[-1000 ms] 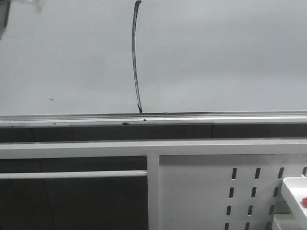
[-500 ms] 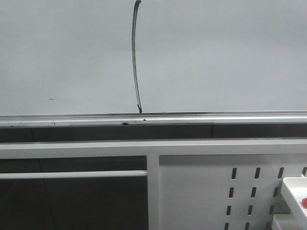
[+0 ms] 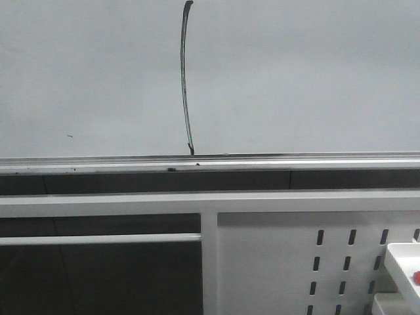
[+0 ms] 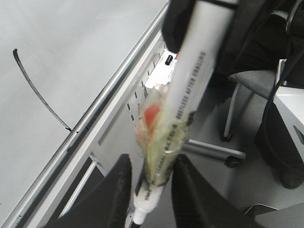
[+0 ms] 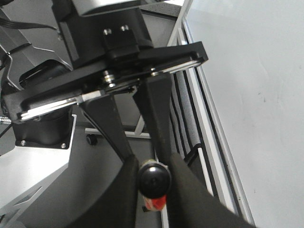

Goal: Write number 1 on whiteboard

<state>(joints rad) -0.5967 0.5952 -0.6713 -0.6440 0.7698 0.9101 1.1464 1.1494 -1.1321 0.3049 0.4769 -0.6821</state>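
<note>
The number 1 [image 3: 184,79] is a long thin black stroke on the whiteboard [image 3: 295,79], running from the top edge of the front view down to the silver rail [image 3: 295,162]. It also shows in the left wrist view [image 4: 40,92]. Neither gripper is in the front view. My left gripper [image 4: 153,160] is shut on a white marker [image 4: 190,90] wrapped in tape, held away from the board. My right gripper [image 5: 152,166] is shut on the marker's black cap [image 5: 153,180] at the far end. Its fingers [image 4: 247,28] flank the marker in the left wrist view.
Below the rail runs a white frame bar [image 3: 98,203] and a white perforated panel [image 3: 289,262]. A white tray [image 3: 401,262] with a red item [image 3: 416,276] sits at the lower right. A wheeled chair [image 4: 251,80] stands behind the arms.
A blurred piece of gripper in the top left corner of the front view earlier has left the view. The stroke on the board is unchanged.
</note>
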